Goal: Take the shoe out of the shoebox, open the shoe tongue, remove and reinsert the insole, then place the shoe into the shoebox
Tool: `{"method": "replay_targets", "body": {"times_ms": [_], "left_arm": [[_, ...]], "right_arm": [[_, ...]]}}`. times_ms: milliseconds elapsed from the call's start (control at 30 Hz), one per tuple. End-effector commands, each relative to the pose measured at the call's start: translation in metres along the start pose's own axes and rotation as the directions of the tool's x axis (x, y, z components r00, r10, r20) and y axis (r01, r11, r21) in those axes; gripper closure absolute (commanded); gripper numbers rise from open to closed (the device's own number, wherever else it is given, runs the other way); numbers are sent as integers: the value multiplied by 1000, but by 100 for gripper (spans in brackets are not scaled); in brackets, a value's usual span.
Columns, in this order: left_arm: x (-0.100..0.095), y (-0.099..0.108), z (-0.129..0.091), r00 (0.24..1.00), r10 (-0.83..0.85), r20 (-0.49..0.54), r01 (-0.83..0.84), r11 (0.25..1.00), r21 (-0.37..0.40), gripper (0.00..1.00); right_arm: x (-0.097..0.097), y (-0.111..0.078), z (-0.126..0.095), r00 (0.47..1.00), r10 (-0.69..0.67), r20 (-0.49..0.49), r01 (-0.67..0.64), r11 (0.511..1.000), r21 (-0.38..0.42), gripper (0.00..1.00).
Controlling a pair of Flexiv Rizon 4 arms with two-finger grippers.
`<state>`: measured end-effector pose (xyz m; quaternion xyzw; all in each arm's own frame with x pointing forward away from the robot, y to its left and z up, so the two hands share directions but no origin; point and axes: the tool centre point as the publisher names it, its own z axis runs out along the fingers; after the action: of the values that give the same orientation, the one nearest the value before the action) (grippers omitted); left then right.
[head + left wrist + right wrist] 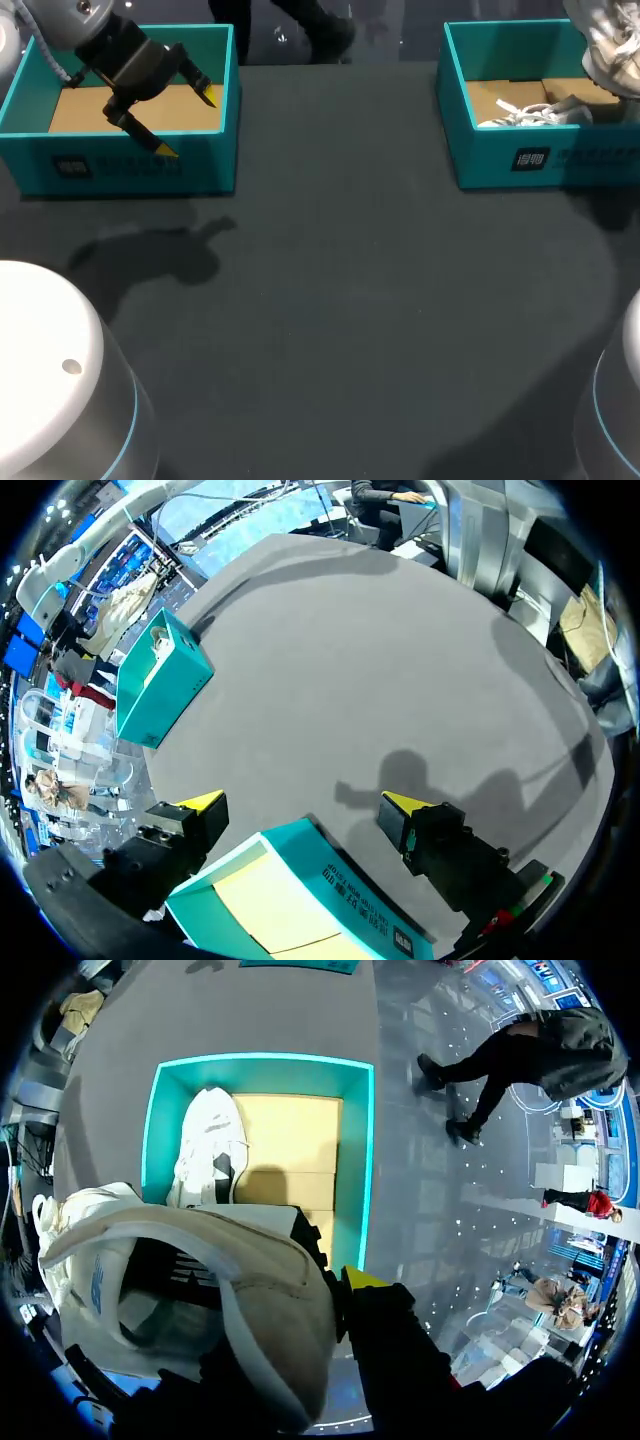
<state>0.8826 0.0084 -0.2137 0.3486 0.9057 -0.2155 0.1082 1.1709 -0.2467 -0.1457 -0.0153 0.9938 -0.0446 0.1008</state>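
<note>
A white shoe (200, 1290) hangs above the right teal shoebox (360, 1160), and my right gripper (330, 1265) is shut on its heel collar. Only one of its yellow fingertips (365, 1278) shows, beside the collar. A second white shoe (210, 1150) lies inside that box along one wall. In the head view the held shoe (612, 55) is at the far right, over the right shoebox (500, 150), where laces (525, 117) show. My left gripper (186, 122) hovers open and empty over the left teal box (130, 165), whose cardboard floor (280, 910) is bare.
The two teal boxes stand at the table's back left and back right. The dark table surface (330, 300) stretches between and in front of them. My left arm's shadow (150, 255) falls in front of the left box.
</note>
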Motion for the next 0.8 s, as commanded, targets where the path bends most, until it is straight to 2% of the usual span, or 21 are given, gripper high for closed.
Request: {"method": "replay_targets", "body": {"times_ms": [33, 100, 167, 233, 433, 800], "left_arm": [[0, 0, 0, 1000, 0, -1, 0, 1000, -2, 0], [0, 0, 0, 1000, 0, -1, 0, 1000, -2, 0], [0, 0, 0, 1000, 0, -1, 0, 1000, -2, 0], [0, 0, 0, 1000, 0, -1, 0, 1000, -2, 0], [0, 0, 0, 1000, 0, -1, 0, 1000, -2, 0], [0, 0, 0, 1000, 0, -1, 0, 1000, -2, 0]], "right_arm": [[10, -18, 6, 990, 142, 13, -142, 990, -11, 100], [15, -30, 8, 958, 286, 8, -285, 958, -33, 100], [20, -43, 11, 906, 423, -1, -422, 905, -54, 100], [22, -51, 14, 864, 504, 5, -502, 861, -86, 100], [17, -64, 17, 761, 648, 14, -648, 761, -41, 100], [26, -83, 16, 565, 825, 32, -822, 566, -65, 100]]}}
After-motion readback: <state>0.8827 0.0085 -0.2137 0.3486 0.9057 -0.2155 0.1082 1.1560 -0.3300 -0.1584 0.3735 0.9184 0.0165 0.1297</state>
